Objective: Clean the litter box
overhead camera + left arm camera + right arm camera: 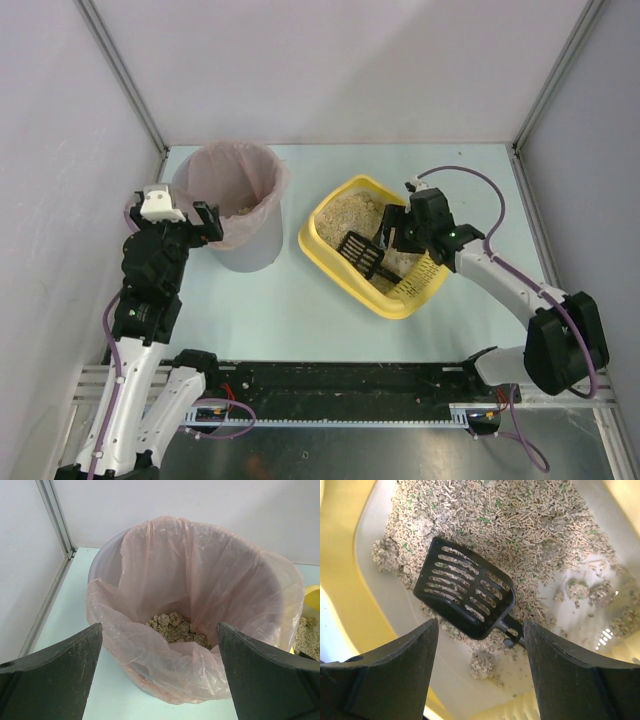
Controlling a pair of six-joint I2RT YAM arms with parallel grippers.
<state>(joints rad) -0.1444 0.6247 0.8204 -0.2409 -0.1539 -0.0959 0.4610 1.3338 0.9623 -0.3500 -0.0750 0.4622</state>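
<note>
The yellow litter box lies right of centre with beige litter in it; its inside fills the right wrist view. A black slotted scoop lies flat on the litter, handle toward the slotted rim. My right gripper hovers over the box, open, and the scoop's handle runs in behind its right finger. A litter clump sits between the fingers. My left gripper stands open beside the bin.
A grey round bin with a pink bag liner stands left of the box and holds litter clumps. More clumps lie in the box. White walls with metal posts close the table in.
</note>
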